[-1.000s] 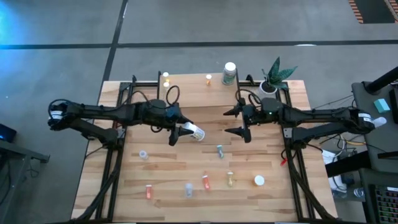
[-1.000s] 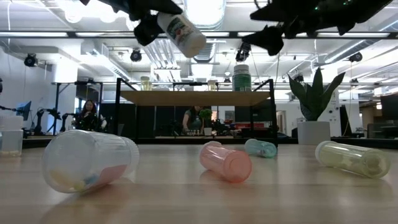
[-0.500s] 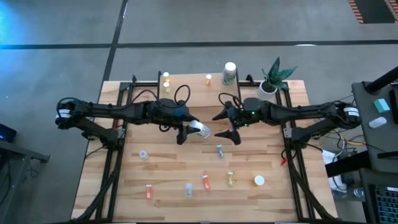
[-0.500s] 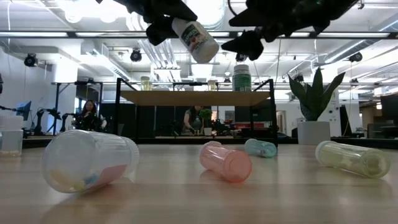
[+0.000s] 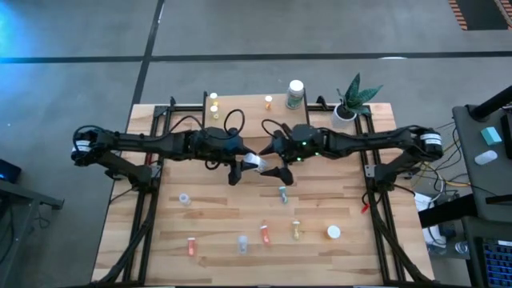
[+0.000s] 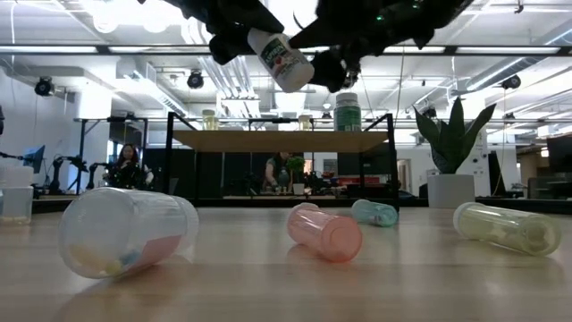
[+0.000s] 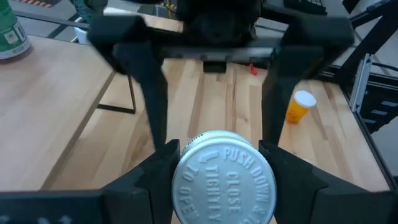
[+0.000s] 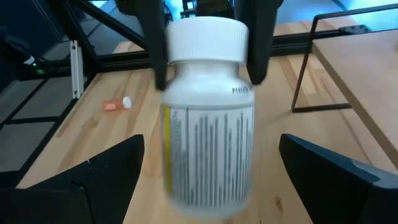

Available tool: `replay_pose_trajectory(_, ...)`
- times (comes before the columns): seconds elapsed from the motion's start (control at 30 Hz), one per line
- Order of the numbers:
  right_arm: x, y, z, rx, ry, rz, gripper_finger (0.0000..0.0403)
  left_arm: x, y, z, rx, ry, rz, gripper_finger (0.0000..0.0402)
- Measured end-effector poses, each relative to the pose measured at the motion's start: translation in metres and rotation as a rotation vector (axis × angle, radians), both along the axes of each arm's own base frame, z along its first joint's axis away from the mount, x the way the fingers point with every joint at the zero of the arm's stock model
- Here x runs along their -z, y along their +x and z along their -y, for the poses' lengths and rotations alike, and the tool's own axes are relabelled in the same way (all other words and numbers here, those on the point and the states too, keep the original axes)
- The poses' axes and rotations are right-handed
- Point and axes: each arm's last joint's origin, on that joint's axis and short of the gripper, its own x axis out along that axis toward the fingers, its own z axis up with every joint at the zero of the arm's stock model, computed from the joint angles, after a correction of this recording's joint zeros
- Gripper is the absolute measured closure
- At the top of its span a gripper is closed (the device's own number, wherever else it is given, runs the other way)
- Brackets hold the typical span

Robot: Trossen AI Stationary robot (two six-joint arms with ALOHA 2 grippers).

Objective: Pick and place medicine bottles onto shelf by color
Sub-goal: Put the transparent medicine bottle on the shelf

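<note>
A white medicine bottle [image 5: 256, 165] with a white cap and a printed label hangs in the air over the middle of the table. My left gripper [image 5: 240, 166] is shut on it. My right gripper [image 5: 272, 154] stands open, level with the bottle, one finger on either side of the body [image 8: 208, 143] without touching it. The shelf [image 6: 277, 140] stands at the far side, carrying a green-labelled bottle [image 6: 347, 112] and small vials. Several small bottles lie on the tabletop, among them a bluish one [image 5: 282, 194]. My left gripper pinches the bottle at its cap end [image 7: 181, 177] between the two fingers, coming from the table's left and slanting a little downward. The bottle is lifted clear and points away from the gripper, base lower [image 6: 299, 76] and toward my right gripper.
A potted plant [image 5: 352, 100] stands at the far right corner. Loose bottles lie on the near half: orange [image 5: 190, 246], clear [image 5: 242, 243], reddish [image 5: 264, 234], yellow [image 5: 297, 230], and an upright orange one with a white cap [image 5: 333, 232]. Black frame rails run along both table sides.
My right gripper has travelled toward the table's left, staying open, until its fingers stand on either side of the held bottle. My left gripper first carried the bottle a little toward the right, then kept still.
</note>
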Motion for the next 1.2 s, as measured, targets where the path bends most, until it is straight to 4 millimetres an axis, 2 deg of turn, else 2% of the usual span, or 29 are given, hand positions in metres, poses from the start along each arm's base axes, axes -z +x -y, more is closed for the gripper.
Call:
replay_pose_trajectory(0.27, 0.005, 0.034, 0.001, -0.016, 0.008, -0.087, 0.0039, 0.001, 0.001, 0.005, 0.026, 0.019, 0.007, 0.0225)
replay_pose_trajectory(0.43, 0.007, 0.042, -0.001, -0.036, -0.005, -0.105, 0.0051, 0.001, 0.001, 0.008, 0.034, 0.023, 0.005, 0.0225)
replay_pose_trajectory(0.9, 0.001, 0.038, -0.011, -0.067, -0.040, -0.066, 0.0182, 0.002, 0.001, 0.010, 0.039, 0.022, 0.005, 0.0225)
replay_pose_trajectory(1.0, 0.002, 0.038, -0.011, -0.072, -0.048, -0.064, 0.0193, 0.002, 0.001, 0.010, 0.036, 0.021, 0.008, 0.0207)
replay_pose_trajectory(1.2, 0.004, 0.036, -0.011, -0.077, -0.063, -0.081, 0.0189, 0.000, 0.001, 0.010, 0.018, 0.027, 0.029, 0.0160)
